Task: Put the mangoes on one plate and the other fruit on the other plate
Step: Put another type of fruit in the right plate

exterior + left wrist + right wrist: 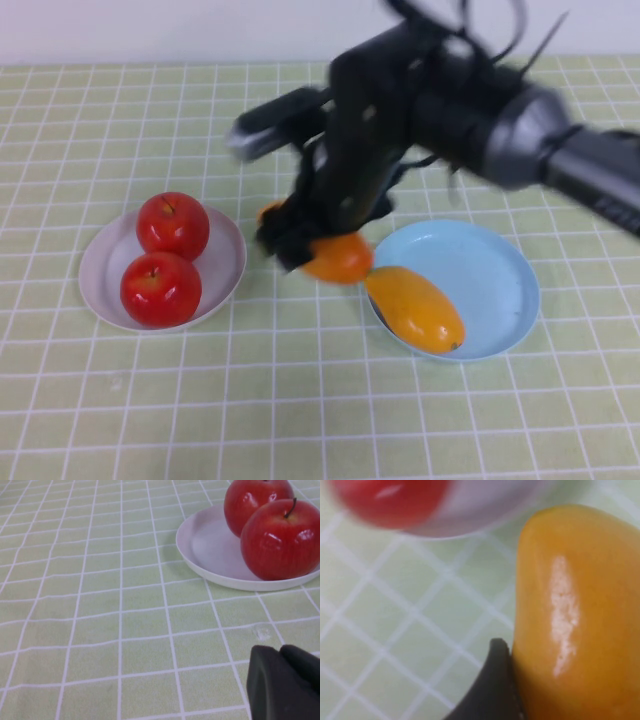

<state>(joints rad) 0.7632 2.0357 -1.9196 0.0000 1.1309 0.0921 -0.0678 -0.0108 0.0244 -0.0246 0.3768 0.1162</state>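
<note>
My right gripper [300, 240] reaches in from the back right and is shut on one orange mango [340, 258], held between the two plates. In the right wrist view one of its fingers [494, 682] presses against that mango [570, 620]. The second mango [415, 308] lies on the left part of the light blue plate [485, 270]. Two red apples [173, 224] [160, 289] sit on the white plate [108, 252]. My left gripper [277, 655] is shut and empty, low over the cloth near that white plate [210, 545]; it is outside the high view.
A green checked cloth [300, 400] covers the table. The right arm's dark body [450, 100] stretches over the back right of the table above the blue plate. Bare cloth runs along the front edge and the far left.
</note>
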